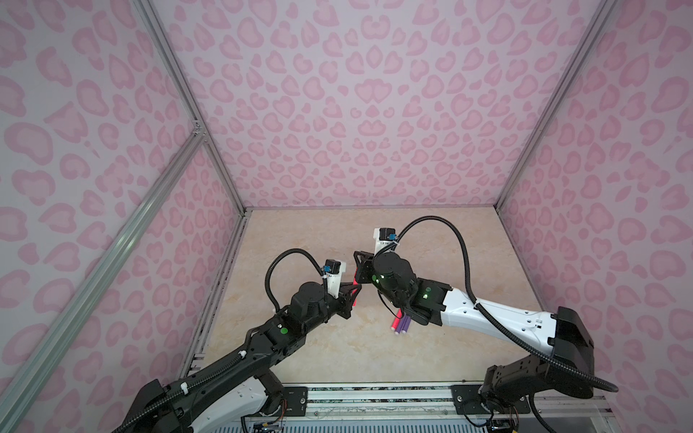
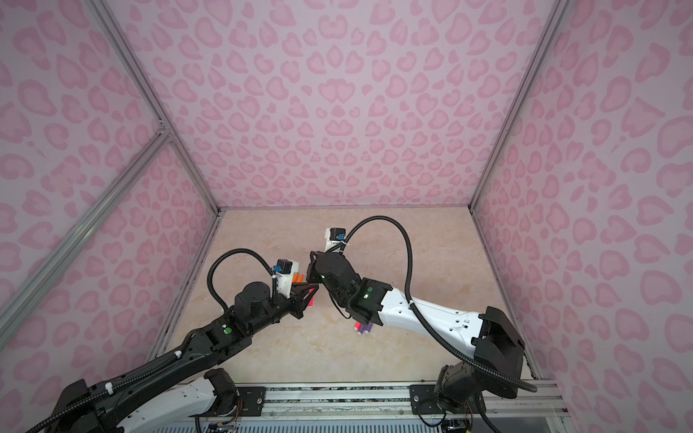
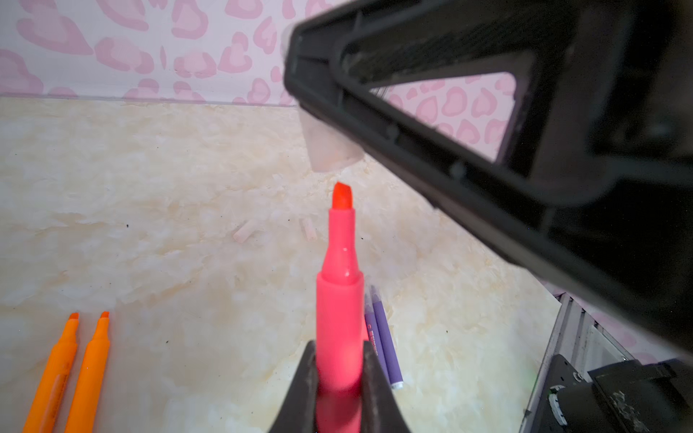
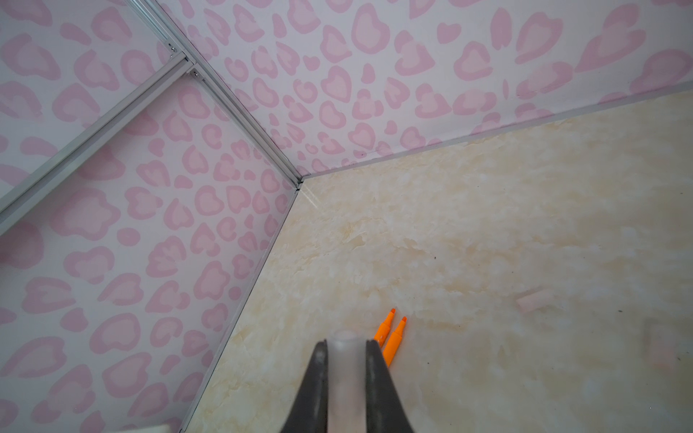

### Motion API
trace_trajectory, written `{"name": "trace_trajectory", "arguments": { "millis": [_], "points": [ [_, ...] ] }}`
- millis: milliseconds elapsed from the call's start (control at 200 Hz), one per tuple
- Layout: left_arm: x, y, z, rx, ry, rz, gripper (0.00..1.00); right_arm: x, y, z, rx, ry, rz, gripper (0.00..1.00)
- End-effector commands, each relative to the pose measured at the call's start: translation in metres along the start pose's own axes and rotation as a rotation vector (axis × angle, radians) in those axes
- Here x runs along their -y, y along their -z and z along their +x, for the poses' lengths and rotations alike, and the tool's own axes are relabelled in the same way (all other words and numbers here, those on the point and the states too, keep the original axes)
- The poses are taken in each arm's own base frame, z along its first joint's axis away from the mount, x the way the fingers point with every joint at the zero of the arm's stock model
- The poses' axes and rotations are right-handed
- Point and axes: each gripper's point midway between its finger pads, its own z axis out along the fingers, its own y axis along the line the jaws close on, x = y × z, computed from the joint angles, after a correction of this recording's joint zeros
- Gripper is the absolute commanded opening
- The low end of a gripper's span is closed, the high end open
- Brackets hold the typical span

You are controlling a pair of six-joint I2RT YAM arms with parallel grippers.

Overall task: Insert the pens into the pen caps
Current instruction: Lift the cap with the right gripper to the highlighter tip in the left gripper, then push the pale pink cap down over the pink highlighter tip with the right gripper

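In both top views the left end effector (image 1: 355, 291) and the right end effector (image 1: 359, 268) nearly meet above the counter (image 1: 300, 243). In the left wrist view the left one clenches a pink pen (image 3: 339, 318), whose tip is just below the pen cap (image 3: 330, 150). In the right wrist view the right one pinches this cap, and two orange pens (image 4: 392, 337) lie on the counter.

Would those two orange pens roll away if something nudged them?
Probably: the orange pens look round and smooth, lying loose on the flat table. They look like stiff, light plastic, so a nudge should shift them easily.
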Motion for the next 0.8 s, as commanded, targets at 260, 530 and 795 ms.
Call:
{"name": "trace_trajectory", "arguments": {
  "millis": [260, 530, 795],
  "points": [
    [0.002, 0.001, -0.009, 0.038, -0.004, 0.006, 0.03, 0.001, 0.001, 0.005, 0.017, -0.024, -0.001, 0.0],
    [-0.005, 0.001, -0.01, 0.04, 0.001, -0.04, 0.03, 0.001, -0.001, 0.017, -0.002, -0.012, 0.02, 0.0],
    [-0.021, 0.0, -0.007, 0.019, 0.01, -0.131, 0.03, 0.006, 0.001, 0.029, -0.017, 0.018, 0.058, 0.0]
  ]
}}
